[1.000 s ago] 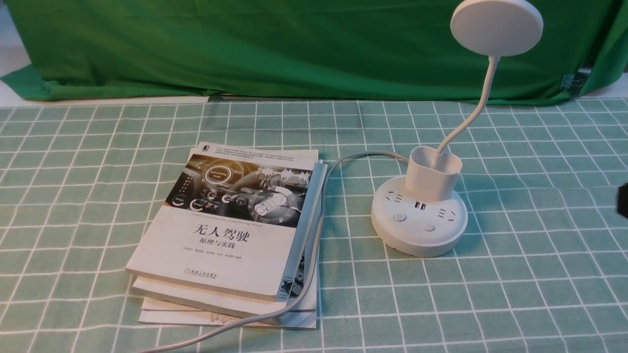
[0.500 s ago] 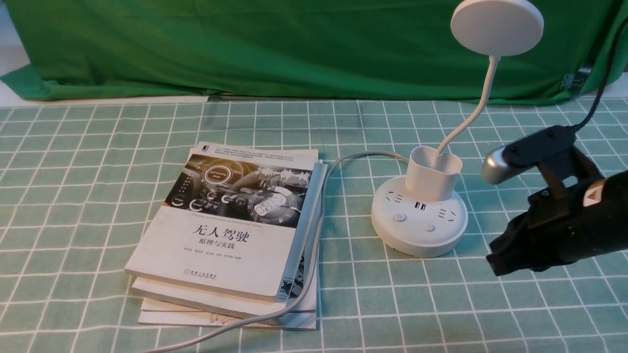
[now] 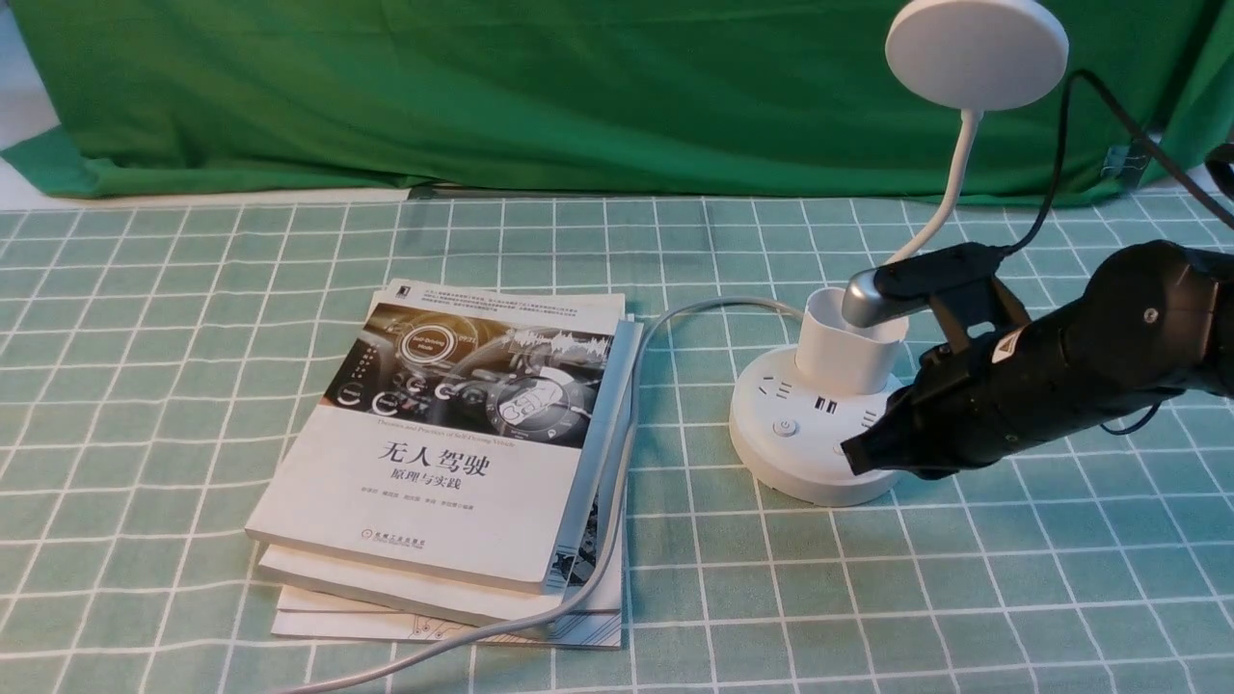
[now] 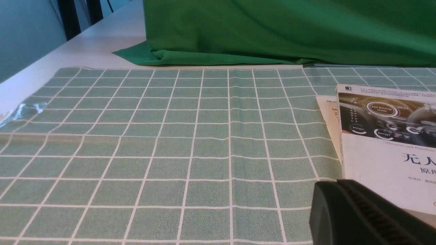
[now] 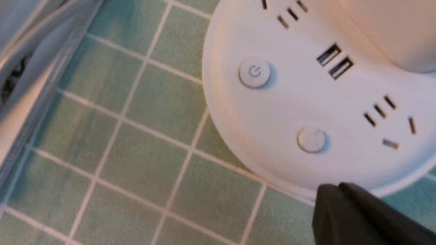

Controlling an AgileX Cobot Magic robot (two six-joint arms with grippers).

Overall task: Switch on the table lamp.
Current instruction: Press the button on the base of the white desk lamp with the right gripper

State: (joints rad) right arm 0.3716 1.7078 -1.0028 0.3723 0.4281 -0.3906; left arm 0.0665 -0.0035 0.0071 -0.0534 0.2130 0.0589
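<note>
The white table lamp stands right of centre: disc head (image 3: 976, 53) up high, thin neck, cup holder (image 3: 848, 347) and puck base (image 3: 786, 463). The base top carries a power-symbol button (image 3: 786, 427) (image 5: 254, 72) and a plain button (image 5: 311, 139). My right gripper (image 3: 853, 455) (image 5: 335, 190) is shut and holds nothing. Its tip hangs at the base's front-right rim, a short way from the plain button, which it hides in the front view. My left gripper (image 4: 335, 185) is shut and empty, well above the cloth beside the books; it does not show in the front view.
A stack of books (image 3: 453, 453) (image 4: 385, 136) lies left of the lamp. The lamp's white cable (image 3: 617, 482) runs from the base along the books' right side to the table's near edge. A green cloth backdrop (image 3: 578, 96) hangs behind the checked tablecloth (image 3: 145, 386).
My right arm has come in from the right edge and moved left and forward to the lamp base, its gripper shut throughout. Lamp and books have not moved.
</note>
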